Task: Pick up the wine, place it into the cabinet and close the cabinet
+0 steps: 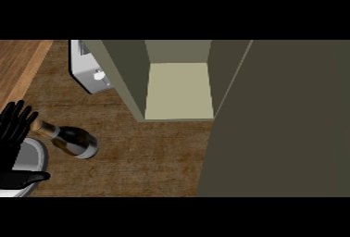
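Rising from the lower left edge of the head view, the robot's black left hand (15, 127) stood with its fingers straight and spread, tips pointing up the frame, while its thumb stuck out sideways lower down, above a round grey-white dish. It held nothing. The dark glass wine bottle with a pale cork-coloured neck (71, 139) lay tilted on the brown wood-grain counter (143, 159) just beside those fingers, neck toward them; whether they touched could not be told. A light band ran round the bottle's body, but no writing on it could be read. The olive-green cabinet (130, 78) stood open, its pale inner shelf (178, 90) bare, its door (280, 120) filling the right side. A white appliance with a round knob (92, 74) sat behind the cabinet's left wall.
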